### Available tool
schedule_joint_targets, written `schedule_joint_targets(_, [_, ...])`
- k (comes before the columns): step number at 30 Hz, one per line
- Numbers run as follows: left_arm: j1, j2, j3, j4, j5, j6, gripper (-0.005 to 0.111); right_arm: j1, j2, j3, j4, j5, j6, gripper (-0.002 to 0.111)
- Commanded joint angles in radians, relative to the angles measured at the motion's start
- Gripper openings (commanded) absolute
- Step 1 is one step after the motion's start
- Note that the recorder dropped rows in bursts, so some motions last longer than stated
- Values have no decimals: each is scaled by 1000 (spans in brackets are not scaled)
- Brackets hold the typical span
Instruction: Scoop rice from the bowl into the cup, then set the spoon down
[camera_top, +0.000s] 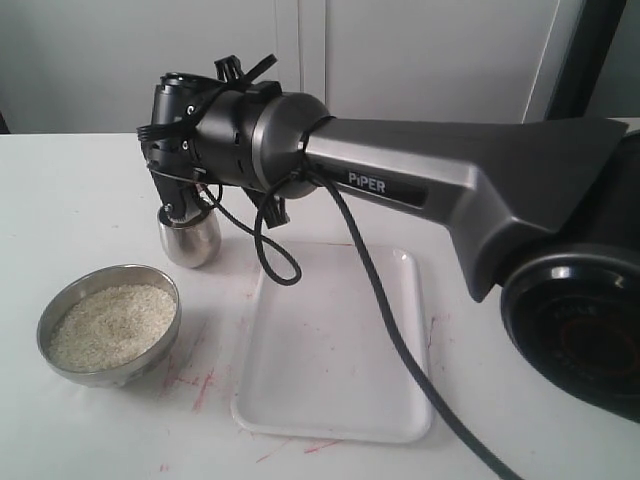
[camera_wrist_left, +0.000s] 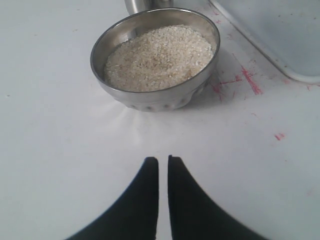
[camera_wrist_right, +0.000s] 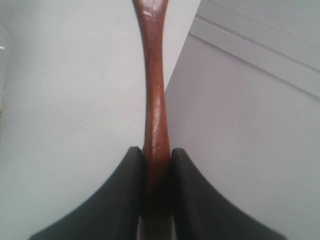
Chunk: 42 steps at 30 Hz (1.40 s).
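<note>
Clamping the spoon by its slim handle, the right gripper hangs over the cup, as we see from outside. The bowl of rice stands near the cup on the desk, just beside a white tray. We find the left gripper slightly open, facing the bowl.

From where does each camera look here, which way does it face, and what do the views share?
Exterior view: off the arms, above the table, looking down across it at the bowl, cup and tray; the right arm stretches across.
Left wrist view: on the left wrist, facing the bowl of rice; the left gripper shows, jaws slightly apart, empty.
Right wrist view: on the right wrist, looking along the spoon clamped in the right gripper.
Shared: exterior and left wrist views both show bowl, cup and tray.
</note>
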Motion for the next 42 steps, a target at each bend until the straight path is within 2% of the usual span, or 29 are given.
schedule_joint_targets(1, [-5, -3, 5, -11, 2, 3, 14, -4, -2, 1, -85, -3, -12, 0])
schedule_joint_targets(26, [-5, -3, 5, -11, 2, 3, 14, -4, 41, 3, -120, -14, -5, 0])
schedule_joint_targets(29, [-5, -3, 5, -11, 2, 3, 14, -4, 41, 3, -74, -22, -8, 0])
schedule_joint_targets(32, [-5, -3, 5, -11, 2, 3, 14, -4, 39, 3, -139, 4, -3, 0])
schedule_joint_targets(42, [-5, -3, 5, -11, 2, 3, 14, -3, 35, 3, -157, 0, -3, 0])
